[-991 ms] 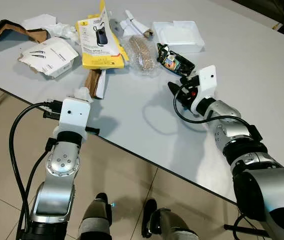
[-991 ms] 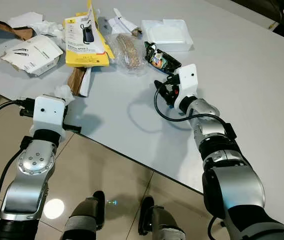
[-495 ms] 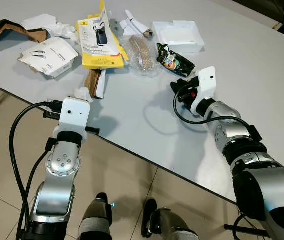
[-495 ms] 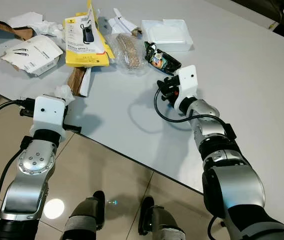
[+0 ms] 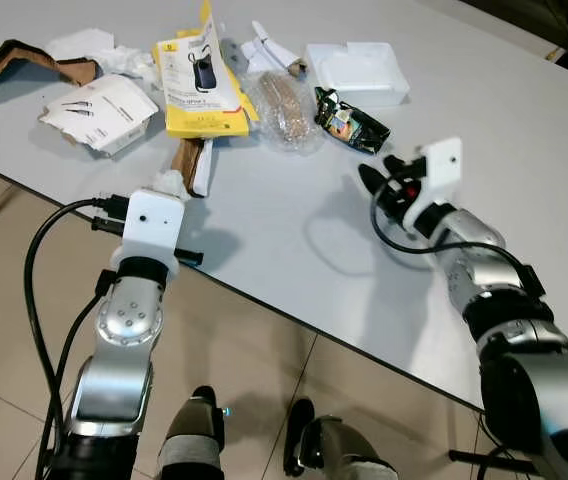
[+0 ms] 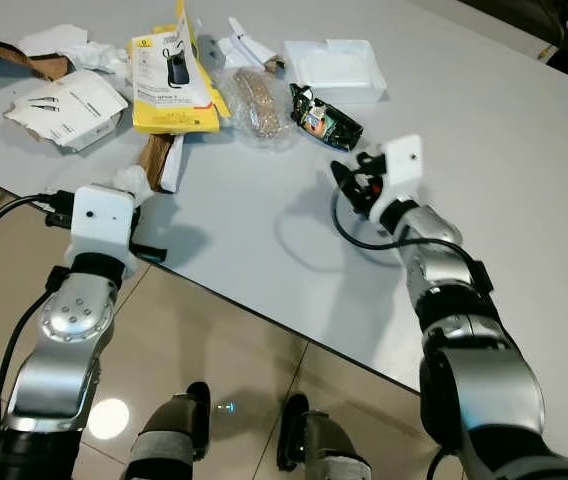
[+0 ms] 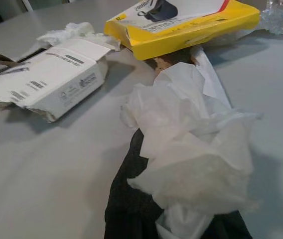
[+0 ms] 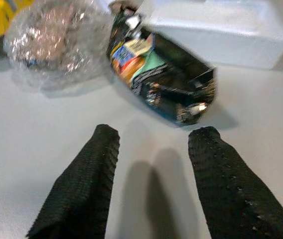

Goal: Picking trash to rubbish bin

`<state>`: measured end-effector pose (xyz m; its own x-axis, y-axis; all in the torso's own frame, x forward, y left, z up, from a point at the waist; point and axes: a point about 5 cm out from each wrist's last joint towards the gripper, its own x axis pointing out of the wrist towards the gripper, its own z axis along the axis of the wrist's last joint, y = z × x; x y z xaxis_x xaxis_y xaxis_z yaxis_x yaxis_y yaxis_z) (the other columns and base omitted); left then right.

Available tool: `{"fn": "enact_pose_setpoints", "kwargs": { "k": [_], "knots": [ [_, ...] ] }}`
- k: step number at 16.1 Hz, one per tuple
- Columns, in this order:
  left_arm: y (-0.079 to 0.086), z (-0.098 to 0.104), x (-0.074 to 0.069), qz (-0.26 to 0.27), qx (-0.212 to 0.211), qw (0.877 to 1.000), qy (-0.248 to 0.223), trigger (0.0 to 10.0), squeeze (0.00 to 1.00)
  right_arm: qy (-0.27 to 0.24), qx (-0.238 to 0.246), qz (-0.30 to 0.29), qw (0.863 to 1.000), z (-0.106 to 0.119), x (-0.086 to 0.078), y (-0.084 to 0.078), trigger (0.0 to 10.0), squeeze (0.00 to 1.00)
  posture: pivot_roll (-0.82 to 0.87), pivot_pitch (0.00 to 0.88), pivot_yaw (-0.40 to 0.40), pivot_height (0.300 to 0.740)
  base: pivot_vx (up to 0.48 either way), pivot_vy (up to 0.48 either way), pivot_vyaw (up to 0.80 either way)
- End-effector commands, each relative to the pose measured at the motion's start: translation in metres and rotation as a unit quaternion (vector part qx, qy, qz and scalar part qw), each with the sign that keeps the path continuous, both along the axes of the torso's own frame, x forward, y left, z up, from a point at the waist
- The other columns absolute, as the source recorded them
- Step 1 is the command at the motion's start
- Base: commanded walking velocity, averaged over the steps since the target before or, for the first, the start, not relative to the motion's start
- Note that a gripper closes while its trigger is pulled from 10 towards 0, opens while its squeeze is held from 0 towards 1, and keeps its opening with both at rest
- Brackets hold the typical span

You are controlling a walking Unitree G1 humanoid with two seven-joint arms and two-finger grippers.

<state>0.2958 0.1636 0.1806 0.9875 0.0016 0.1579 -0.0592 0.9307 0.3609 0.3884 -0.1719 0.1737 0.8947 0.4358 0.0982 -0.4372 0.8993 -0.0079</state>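
On the grey counter (image 5: 264, 215), trash is spread along the far side: torn brown cardboard (image 5: 9, 58), white printed box (image 5: 99, 112), yellow retail package (image 5: 199, 80), bubble-wrap bundle (image 5: 282, 110), white foam tray (image 5: 359, 72), dark snack wrapper (image 5: 351, 122).

Right hand (image 8: 151, 196) hovers low over bare counter, just short of the dark snack wrapper (image 8: 161, 74), not touching it. Fingers (image 8: 89, 189) spread wide, nothing between them. Bubble-wrap bundle (image 8: 49, 42) lies left of the wrapper and foam tray (image 8: 216, 25) beyond it in the right wrist view.

Left hand (image 7: 176, 219) sits at the near counter edge, clamped on a crumpled white tissue (image 7: 191, 154); the wad bulges out over the black fingers (image 7: 126, 199). From the head view the tissue (image 5: 167, 185) pokes out just ahead of the white wrist housing, next to a small brown-and-white card piece (image 5: 194, 165). White printed box (image 7: 52, 82) and yellow package (image 7: 181, 22) lie further along the counter past the tissue.

Floor under the counter edge is beige tile (image 5: 254, 360).
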Motion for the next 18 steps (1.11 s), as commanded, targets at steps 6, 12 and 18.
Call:
{"fn": "enact_pose_setpoints", "kwargs": {
  "k": [6,12,18],
  "knots": [
    [-0.021,-0.002,0.016,-0.046,-0.020,0.999,0.007,10.0,0.00,-0.069,0.018,-0.100,0.992,0.007,-0.033,-0.044,10.0,1.00,0.37,0.214,-0.116,0.740,0.000,0.000,0.00],
    [-0.037,-0.001,0.032,-0.106,-0.037,0.993,0.022,10.0,0.00,-0.098,0.004,-0.153,0.983,0.019,-0.064,-0.057,10.0,1.00,0.30,0.175,-0.046,0.740,0.000,0.000,0.00],
    [-0.058,0.007,0.049,-0.165,-0.051,0.985,0.022,10.0,0.00,-0.099,-0.040,-0.169,0.980,0.021,-0.101,-0.045,10.0,1.00,0.23,0.142,0.017,0.740,0.000,0.000,0.00]
  ]
}}
